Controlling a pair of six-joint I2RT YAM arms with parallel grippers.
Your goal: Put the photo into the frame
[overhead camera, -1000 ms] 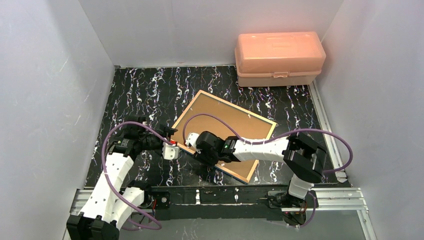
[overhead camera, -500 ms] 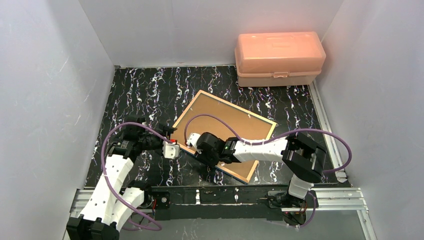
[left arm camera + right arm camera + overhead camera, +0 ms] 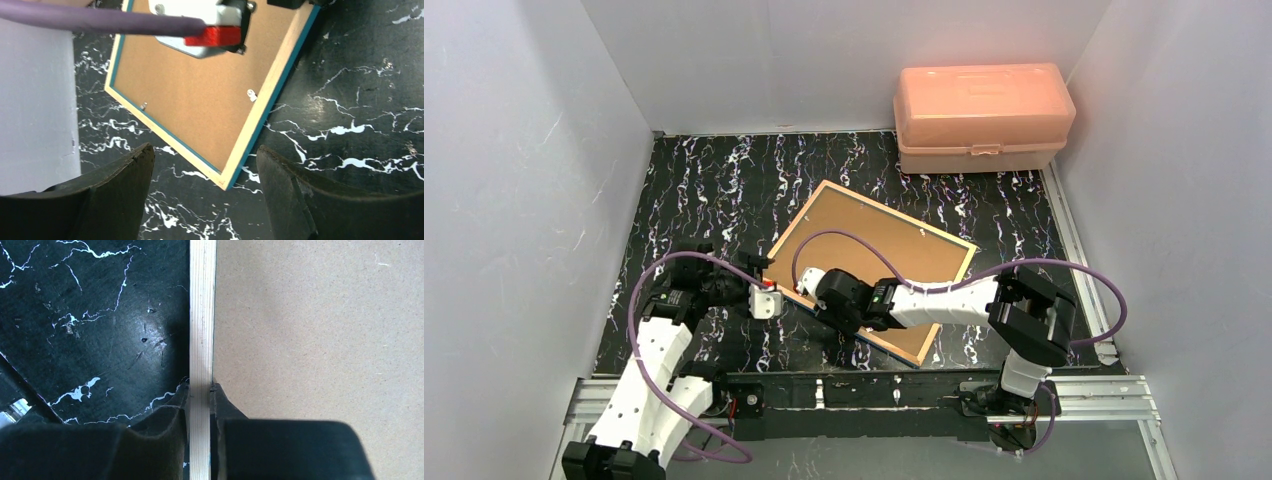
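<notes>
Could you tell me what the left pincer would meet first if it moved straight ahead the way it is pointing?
Most likely the near corner of the frame, which lies back up just ahead, between the open left pincer's fingers. Depth is unclear, so it might reach the black marbled tabletop first.

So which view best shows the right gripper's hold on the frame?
Right wrist: the right gripper straddles the frame's wooden edge. Top external shows most of the frame, contact hidden under the arm. Left wrist shows only its back and corner.
</notes>
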